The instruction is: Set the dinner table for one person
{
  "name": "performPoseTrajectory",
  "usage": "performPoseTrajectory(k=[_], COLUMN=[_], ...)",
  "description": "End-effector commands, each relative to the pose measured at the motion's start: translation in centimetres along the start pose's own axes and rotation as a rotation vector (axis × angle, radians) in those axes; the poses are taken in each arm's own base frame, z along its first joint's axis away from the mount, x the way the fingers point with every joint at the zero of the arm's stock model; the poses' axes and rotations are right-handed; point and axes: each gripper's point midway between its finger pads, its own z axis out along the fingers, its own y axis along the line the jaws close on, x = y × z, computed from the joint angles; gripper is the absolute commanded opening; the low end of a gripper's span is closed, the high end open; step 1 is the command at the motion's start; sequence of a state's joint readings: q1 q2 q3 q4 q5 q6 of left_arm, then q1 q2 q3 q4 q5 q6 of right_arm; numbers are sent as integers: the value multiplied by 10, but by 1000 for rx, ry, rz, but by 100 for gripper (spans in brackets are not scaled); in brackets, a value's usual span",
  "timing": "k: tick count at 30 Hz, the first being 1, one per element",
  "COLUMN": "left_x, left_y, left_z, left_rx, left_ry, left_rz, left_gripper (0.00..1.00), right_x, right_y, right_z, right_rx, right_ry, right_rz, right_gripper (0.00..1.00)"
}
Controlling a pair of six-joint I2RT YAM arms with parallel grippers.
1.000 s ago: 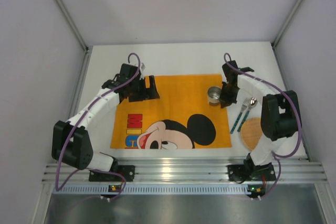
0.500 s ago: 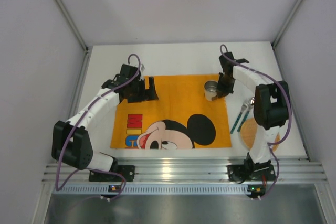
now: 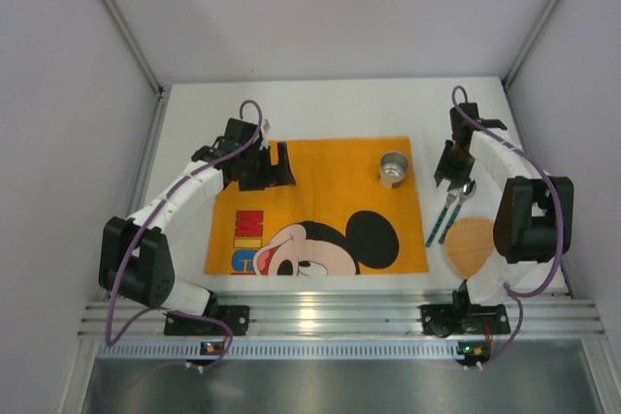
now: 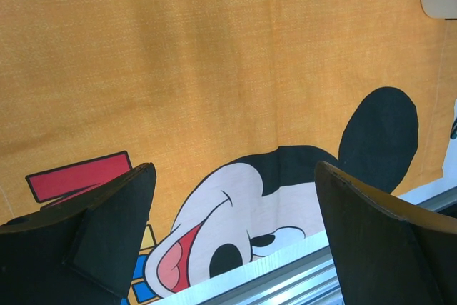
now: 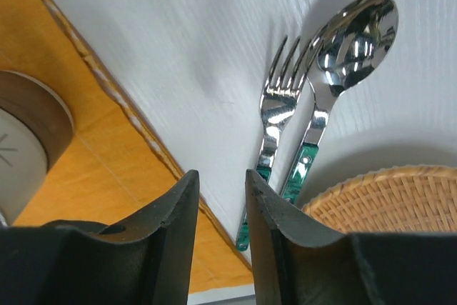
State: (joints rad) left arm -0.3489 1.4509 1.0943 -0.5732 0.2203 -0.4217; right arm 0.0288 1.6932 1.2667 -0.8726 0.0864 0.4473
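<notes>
Bench [image 3: 320,109]: flat white rectangular top filling the floor of the enclosure, with a ribbed aluminium rail [image 3: 340,315] along its near edge, where both arms are bolted.

Orange mat [image 3: 320,167]: cloth, printed with Mickey Mouse. It lies flat on the middle of the bench, its near edge just short of the rail.

Metal cup [image 3: 393,169]: upright on the mat, in its far right corner. It is untouched by either arm.

Fork [image 3: 442,213] and spoon [image 3: 456,206]: green handles, lying side by side on the bare bench just off the mat's right edge. The heads point away from the rail, with the fork nearer the mat.

Wicker plate [image 3: 471,244]: round, on the bench right of the mat. It sits beside the handle ends of the cutlery, between them and the right arm's base.

Left end effector [image 3: 277,167]: over the mat's far left corner. The fingers [image 4: 114,226] stand wide apart with nothing between them, and printed cloth, the bench's edge and the rail show beneath in the left wrist view.

Right end effector [image 3: 449,176]: off the mat's right edge, over the bench near the fork and spoon heads and well apart from the cup. The fingers [image 5: 178,233] are drawn close with a narrow gap, gripping nothing.
</notes>
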Motion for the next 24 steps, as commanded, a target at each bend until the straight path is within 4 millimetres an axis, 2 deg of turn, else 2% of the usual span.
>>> performPoseTrajectory(k=[1,17,24], left_x=[-26,-19,-13], left_y=[-18,-14,-9], left_z=[-3,-10,-15], left_rx=[62,45,23], left_ry=[-72,-77,-76], left_rz=[12,2,-4], left_gripper=[98,98,98], right_x=[9,47,54], right_y=[-14,-33,-34], right_z=[-1,37,52], right_rx=[26,81,86], right_ry=[6,93,116], right_rz=[-12,-26,-26], right_gripper=[33,34,31])
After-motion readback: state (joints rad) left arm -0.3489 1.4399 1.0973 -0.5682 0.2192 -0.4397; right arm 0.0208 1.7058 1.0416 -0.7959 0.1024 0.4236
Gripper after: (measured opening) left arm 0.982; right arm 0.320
